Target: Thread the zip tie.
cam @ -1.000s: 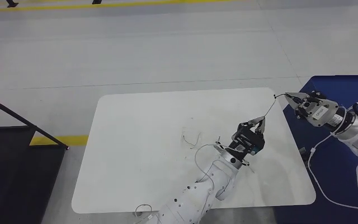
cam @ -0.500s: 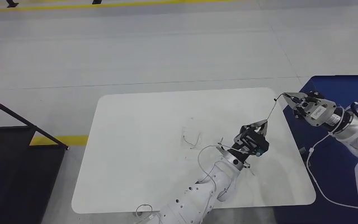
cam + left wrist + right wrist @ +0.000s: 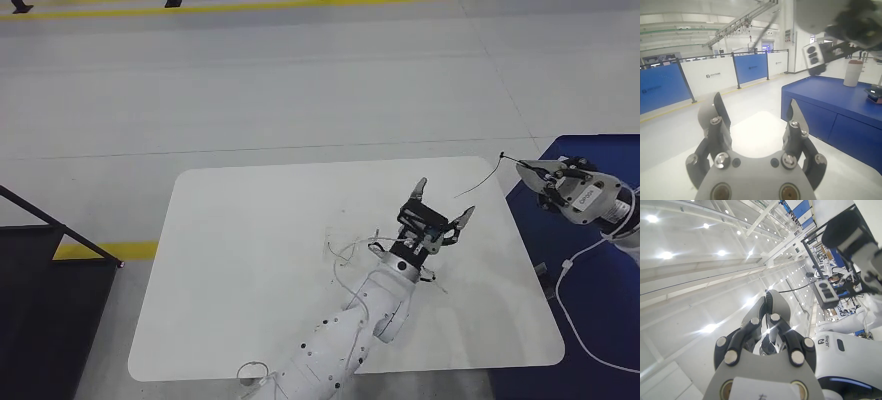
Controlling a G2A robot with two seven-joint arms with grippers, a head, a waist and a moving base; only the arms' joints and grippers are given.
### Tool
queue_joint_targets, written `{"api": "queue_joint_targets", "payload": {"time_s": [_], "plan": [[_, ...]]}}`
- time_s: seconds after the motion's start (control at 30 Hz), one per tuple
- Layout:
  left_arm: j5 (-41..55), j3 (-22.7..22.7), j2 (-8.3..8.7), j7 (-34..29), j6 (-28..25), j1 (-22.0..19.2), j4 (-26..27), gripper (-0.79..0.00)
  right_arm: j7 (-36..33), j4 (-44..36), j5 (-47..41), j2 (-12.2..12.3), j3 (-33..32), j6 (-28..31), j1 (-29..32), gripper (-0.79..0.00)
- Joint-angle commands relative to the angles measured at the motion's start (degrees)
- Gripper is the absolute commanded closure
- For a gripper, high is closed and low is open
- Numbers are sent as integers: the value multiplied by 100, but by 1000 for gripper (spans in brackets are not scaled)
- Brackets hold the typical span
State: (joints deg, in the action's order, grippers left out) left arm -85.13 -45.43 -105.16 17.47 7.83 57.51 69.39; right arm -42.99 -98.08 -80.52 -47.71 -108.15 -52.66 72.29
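The right gripper (image 3: 522,166) is clenching its fingers on one end of the zip tie (image 3: 482,180), off the white table's (image 3: 250,250) far right corner and over the edge of the blue table (image 3: 600,310). In the right wrist view the right gripper's (image 3: 766,298) tips are pressing together, with the black zip tie (image 3: 791,289) leaving them sideways in a shallow curve.

From that grip the tie is running a short way out to a bend. Its long axis is then slanting back over the white table toward the left gripper (image 3: 444,197), with the free tail end pointing at it and finishing near its right finger, not between the fingers.

The left gripper is hanging released over the table's right half. In its own view the left gripper (image 3: 755,98) is spreading its fingers wide around nothing, and the tie (image 3: 764,30) is crossing high above them.

A lidded white canister (image 3: 852,73) is standing upright on the blue table (image 3: 819,94), its contents hidden.
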Motion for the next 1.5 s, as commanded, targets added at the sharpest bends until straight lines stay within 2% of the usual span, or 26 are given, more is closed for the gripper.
{"api": "queue_joint_targets", "payload": {"time_s": [0.0,0.1,0.23,0.33,0.43,0.67,0.87,1.03,1.3,1.4,1.47], "plan": [[335,-338,58,42,-179,116,383,-785,10,1,20,0,-9,33,-3,0],[351,-832,189,-72,-309,392,1027,-785,10,1,20,0,-9,33,-3,0],[862,-1437,362,-858,-1061,966,2281,-785,10,1,20,0,-9,33,-3,0],[1292,-1893,485,-1868,-1505,1430,3322,-785,64,-179,142,-3,60,178,49,0],[1796,-2277,591,-3607,-1703,1771,3967,-785,-243,-551,352,5,203,293,130,0],[1796,-2277,591,-3607,-1703,1771,3967,-785,-584,-1605,223,-5,930,73,23,0],[1796,-2277,591,-3607,-1703,1771,3967,-785,-154,-2221,-604,-57,1398,58,-486,0],[1796,-2277,591,-3607,-1703,1771,3967,-785,441,-2247,-994,-86,1651,99,-930,0],[1796,-2277,591,-3607,-1703,1771,3967,-785,558,-1806,-1317,-104,2016,-266,-1530,0],[1796,-2277,591,-3607,-1703,1771,3967,-785,601,-1590,-749,-84,2073,-287,-1754,0],[1796,-2277,591,-3607,-1703,1771,3967,-785,292,-1225,-365,-57,2198,-523,-1767,0]]}}
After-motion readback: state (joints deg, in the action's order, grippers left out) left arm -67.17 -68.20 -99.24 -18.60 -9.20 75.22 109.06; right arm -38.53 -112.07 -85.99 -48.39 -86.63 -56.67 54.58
